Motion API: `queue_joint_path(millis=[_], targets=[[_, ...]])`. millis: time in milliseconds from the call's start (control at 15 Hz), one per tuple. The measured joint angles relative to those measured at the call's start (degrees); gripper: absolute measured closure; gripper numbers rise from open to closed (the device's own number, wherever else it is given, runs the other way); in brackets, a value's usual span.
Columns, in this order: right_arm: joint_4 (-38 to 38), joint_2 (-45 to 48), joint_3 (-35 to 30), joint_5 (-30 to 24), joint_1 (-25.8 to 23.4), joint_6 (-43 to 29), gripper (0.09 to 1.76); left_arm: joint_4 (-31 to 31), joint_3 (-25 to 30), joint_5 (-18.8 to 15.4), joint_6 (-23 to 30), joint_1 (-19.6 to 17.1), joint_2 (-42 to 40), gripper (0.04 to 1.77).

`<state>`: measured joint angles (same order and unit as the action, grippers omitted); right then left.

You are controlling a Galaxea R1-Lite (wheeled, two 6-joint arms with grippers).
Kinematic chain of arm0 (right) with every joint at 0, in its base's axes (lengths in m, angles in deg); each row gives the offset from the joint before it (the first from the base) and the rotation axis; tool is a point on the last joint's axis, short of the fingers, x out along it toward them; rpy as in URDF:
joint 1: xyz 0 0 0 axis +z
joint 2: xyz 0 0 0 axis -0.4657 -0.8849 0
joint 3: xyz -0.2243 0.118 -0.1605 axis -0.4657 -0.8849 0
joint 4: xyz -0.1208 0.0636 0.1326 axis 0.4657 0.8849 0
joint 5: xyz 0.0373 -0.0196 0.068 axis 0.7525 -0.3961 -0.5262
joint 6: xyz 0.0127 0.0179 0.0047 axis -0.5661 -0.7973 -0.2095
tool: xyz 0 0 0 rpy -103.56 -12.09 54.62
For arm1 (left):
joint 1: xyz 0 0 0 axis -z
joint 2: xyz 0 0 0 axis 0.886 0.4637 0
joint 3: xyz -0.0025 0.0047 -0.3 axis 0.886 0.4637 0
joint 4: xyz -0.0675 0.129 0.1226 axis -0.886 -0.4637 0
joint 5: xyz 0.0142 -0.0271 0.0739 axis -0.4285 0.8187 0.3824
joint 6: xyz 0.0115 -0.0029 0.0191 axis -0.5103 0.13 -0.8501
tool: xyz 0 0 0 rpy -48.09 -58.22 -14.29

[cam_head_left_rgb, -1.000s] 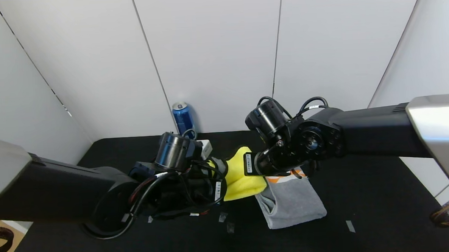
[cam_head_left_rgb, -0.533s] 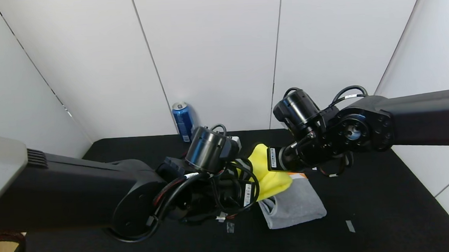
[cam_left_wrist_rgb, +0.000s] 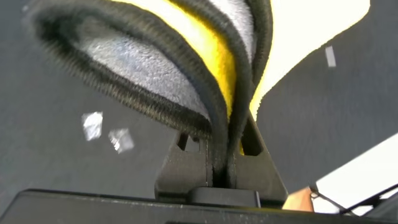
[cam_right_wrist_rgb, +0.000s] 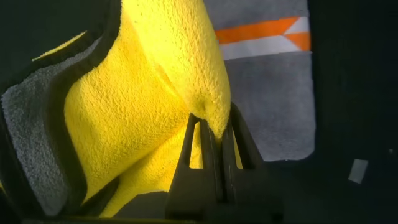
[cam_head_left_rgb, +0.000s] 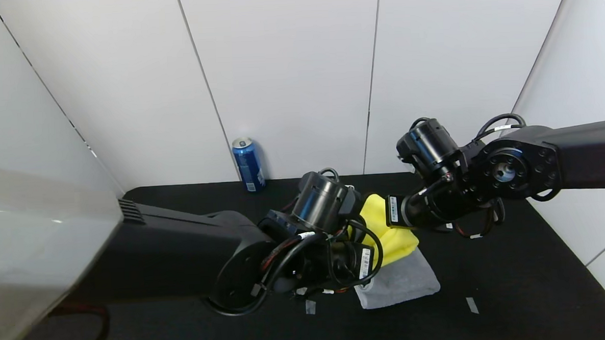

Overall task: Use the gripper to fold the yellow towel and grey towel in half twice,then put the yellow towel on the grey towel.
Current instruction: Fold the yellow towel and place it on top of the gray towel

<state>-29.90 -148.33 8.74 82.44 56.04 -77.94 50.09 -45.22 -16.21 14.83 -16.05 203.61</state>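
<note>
I've got both the left gripper (cam_left_wrist_rgb: 221, 171) and right gripper (cam_right_wrist_rgb: 214, 158) clamped on the floppy yellow towel (cam_head_left_rgb: 389, 232), mid-frame over the grey towel (cam_head_left_rgb: 402, 283). Edges are the best pinch spots.

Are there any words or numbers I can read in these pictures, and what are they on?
No text can be read anywhere.
Blue can: print too small to read.
White stickers on the left arm's wrist and the right arm's wrist: barcode-like marks, too small to read.
Yellow towel and grey towel: no writing shows.
</note>
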Motion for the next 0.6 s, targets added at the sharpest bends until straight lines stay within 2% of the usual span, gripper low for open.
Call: queue_joint_path(millis=[600], targets=[[-2.22,-0.06,-4.05,-0.17,-5.33,0.79,1.71,-2.83,-8.83,0.90,0.02,1.60,8.30,1.61]])
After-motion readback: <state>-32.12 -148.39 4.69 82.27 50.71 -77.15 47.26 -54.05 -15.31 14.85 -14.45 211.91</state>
